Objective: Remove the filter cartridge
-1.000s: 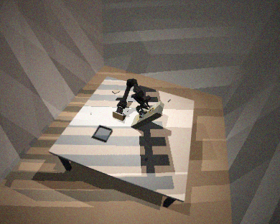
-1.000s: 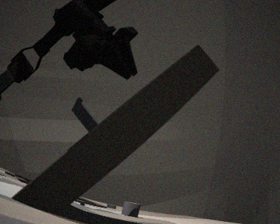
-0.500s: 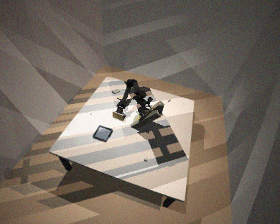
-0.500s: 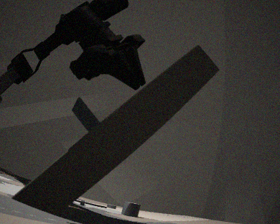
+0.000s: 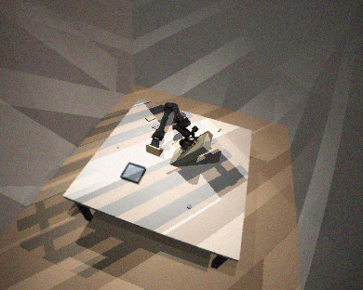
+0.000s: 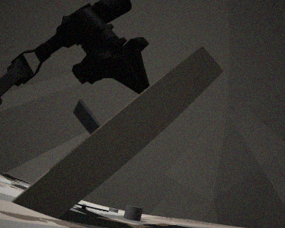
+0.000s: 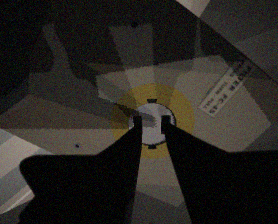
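Your tool (image 7: 151, 122), narrowly parted and holding nothing, points straight at the filter cartridge (image 7: 152, 111); both fingertips line up with its two slots dead ahead.

So the table (image 5: 211, 230) is a big pale square top on dark legs, striped with shadow. Sitting on it: the arm's base near the centre of the frame, a slanted panel (image 5: 193, 148) just right of it, a small dark tray (image 5: 133, 172) left of centre, and a tiny grey cylinder (image 5: 189, 206) lower down.
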`<action>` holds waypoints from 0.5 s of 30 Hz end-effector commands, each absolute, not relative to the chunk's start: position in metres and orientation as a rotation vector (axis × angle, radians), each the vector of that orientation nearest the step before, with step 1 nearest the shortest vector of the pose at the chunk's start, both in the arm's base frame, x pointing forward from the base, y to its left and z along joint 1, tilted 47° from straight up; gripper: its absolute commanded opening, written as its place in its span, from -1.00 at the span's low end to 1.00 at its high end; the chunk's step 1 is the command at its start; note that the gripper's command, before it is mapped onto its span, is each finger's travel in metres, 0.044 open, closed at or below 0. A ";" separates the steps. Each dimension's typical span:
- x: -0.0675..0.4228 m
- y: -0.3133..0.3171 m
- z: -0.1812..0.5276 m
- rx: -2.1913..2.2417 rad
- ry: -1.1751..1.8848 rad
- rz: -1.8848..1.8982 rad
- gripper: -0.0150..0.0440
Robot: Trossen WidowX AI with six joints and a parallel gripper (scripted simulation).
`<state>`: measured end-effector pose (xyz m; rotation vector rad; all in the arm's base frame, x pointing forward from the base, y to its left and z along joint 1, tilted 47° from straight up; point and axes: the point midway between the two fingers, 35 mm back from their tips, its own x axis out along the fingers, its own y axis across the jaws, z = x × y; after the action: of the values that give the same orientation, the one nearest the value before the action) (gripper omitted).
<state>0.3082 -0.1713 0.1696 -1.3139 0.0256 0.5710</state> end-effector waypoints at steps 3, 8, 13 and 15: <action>0.308 -0.172 0.169 -1.313 0.031 0.570 -0.14; 0.309 -0.172 0.169 -1.313 0.031 0.570 -0.14; 0.311 -0.171 0.168 -1.313 0.030 0.570 -0.14; 0.311 -0.171 0.168 -1.313 0.030 0.570 -0.14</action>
<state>0.3103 -0.1709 0.1683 -1.3139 0.0257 0.5706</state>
